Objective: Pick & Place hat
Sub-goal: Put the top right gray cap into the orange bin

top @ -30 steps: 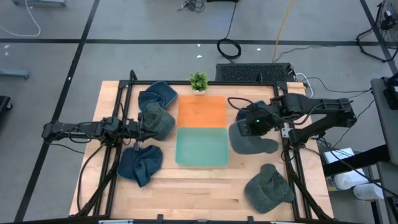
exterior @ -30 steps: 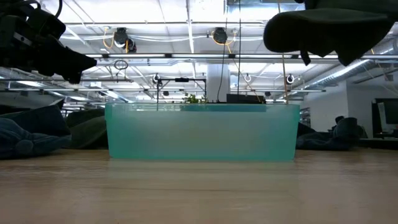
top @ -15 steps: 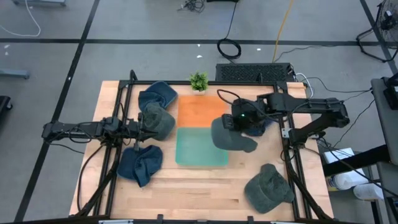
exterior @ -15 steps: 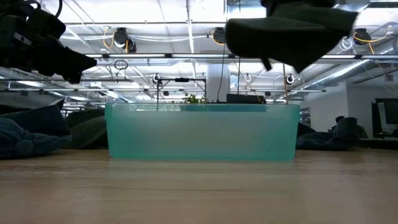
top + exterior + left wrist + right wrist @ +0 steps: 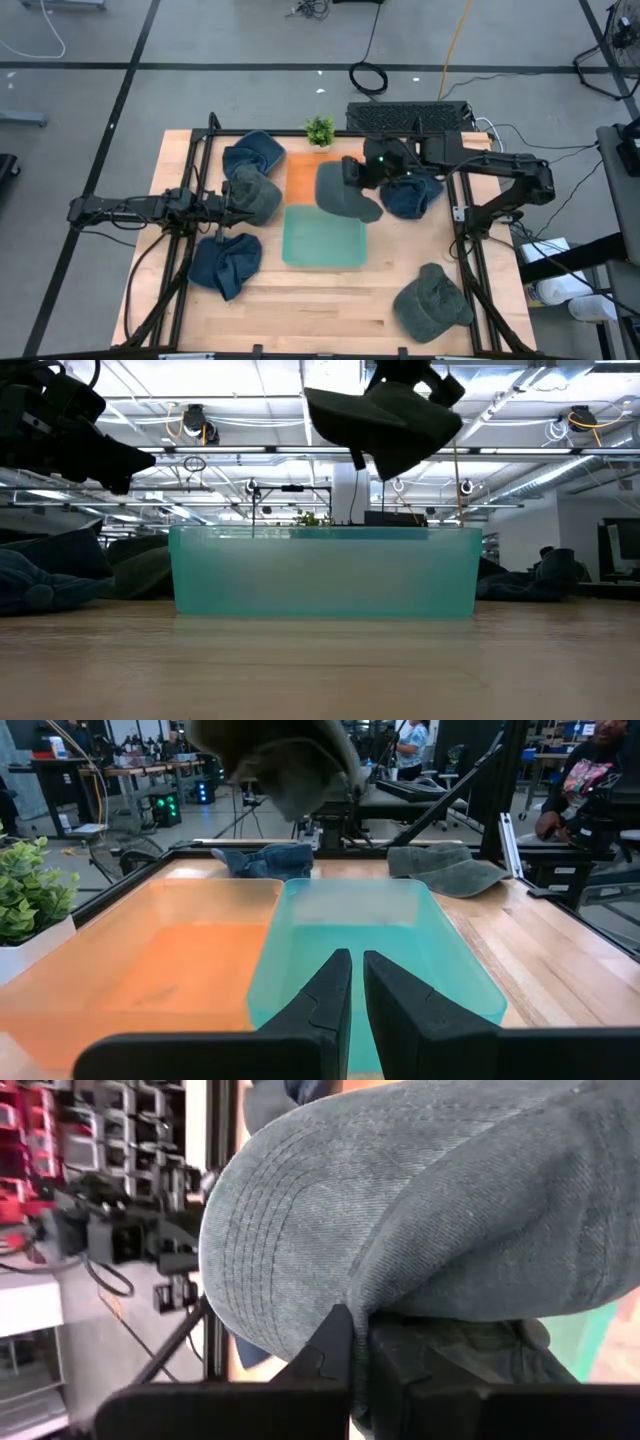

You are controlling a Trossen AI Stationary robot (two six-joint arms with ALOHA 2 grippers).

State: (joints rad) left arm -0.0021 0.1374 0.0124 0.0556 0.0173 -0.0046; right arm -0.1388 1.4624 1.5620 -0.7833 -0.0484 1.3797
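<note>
The wooden table (image 5: 330, 300) is the biggest thing here. On it sit two bins side by side, touching. The orange bin (image 5: 305, 178) and the green bin (image 5: 323, 237) both lie below the right gripper (image 5: 352, 175).

The right gripper is squeezed tight on the gray hat (image 5: 342, 192). It holds the hat up in the air. The hat hangs over the place where the two bins meet, more over the orange one. In the low view the gray hat (image 5: 380, 415) floats high above the green bin (image 5: 325, 572), not touching it. In the right wrist view the two dark fingers (image 5: 335, 1350) pinch the hat's cloth.

Just beside the right gripper, on the side away from the bins, lies a blue hat (image 5: 412, 193).

The left gripper (image 5: 228, 203) waits well apart from the bins' far side. Its fingers (image 5: 325, 1005) are almost together, holding nothing. A green-gray hat (image 5: 255, 195) lies right by it.
</note>
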